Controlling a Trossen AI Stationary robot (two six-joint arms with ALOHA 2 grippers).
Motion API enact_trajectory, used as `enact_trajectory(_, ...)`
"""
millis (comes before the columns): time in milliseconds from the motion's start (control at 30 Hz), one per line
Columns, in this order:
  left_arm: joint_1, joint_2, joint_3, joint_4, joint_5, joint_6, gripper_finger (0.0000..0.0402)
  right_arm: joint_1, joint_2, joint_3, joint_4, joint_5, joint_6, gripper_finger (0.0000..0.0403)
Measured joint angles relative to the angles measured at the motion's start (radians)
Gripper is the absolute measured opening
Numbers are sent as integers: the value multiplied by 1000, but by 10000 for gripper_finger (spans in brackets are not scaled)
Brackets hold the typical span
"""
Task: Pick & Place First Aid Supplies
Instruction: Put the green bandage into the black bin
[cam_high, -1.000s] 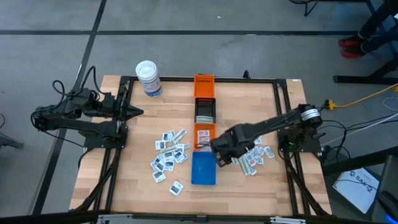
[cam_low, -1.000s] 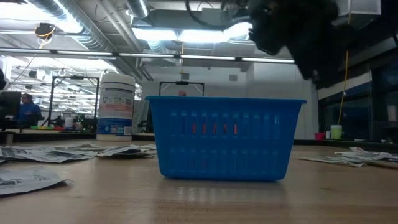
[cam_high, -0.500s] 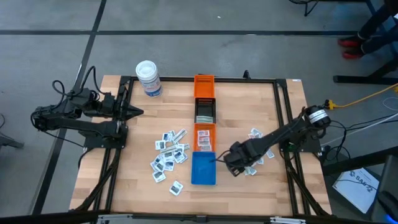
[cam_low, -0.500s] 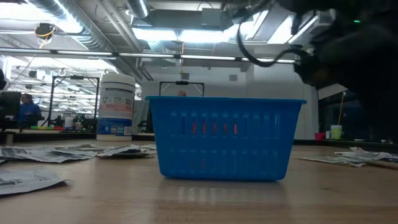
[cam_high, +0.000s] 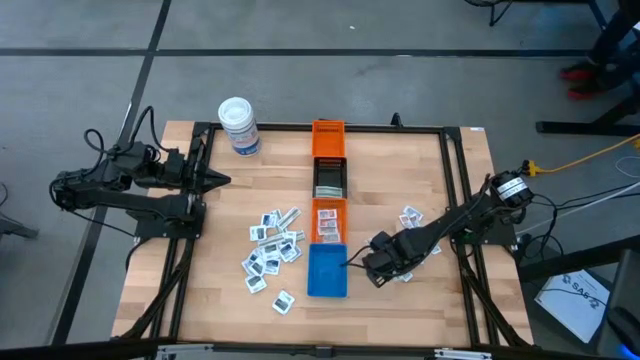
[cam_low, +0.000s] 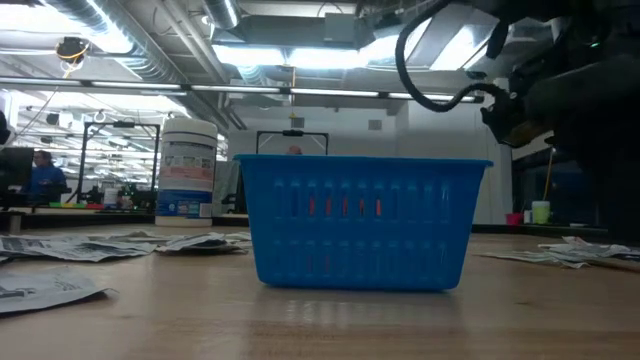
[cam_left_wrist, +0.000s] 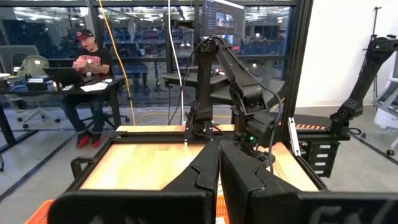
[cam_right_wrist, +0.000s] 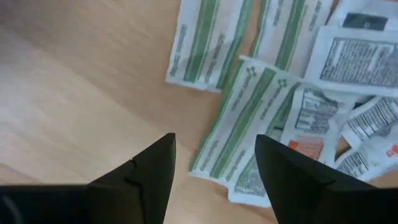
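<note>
We see the right gripper (cam_high: 372, 272) — fingers spread, empty — lower now over the green-striped strips (cam_right_wrist: 239, 118); the left gripper (cam_high: 222, 181) stays pressed together.

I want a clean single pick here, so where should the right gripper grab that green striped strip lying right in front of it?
Take the green-striped strip across its narrow width near the bare end on the wood, coming straight down. It lies flat, and its far end touches the printed white packets, so that end risks a double grab. The right gripper already hangs open above it; the left gripper waits shut at the table's left edge.
</note>
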Motion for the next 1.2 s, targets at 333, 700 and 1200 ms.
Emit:
enact_trajectory(333,0,0,0,0,0,0,10,0,59,0,-4,2,-11,178)
enact_trajectory(700,0,0,0,0,0,0,9,-7,99,3,24,4,-60,138)
enact_trajectory(1200,0,0,0,0,0,0,8,-24,52,12,18,47,-138,9)
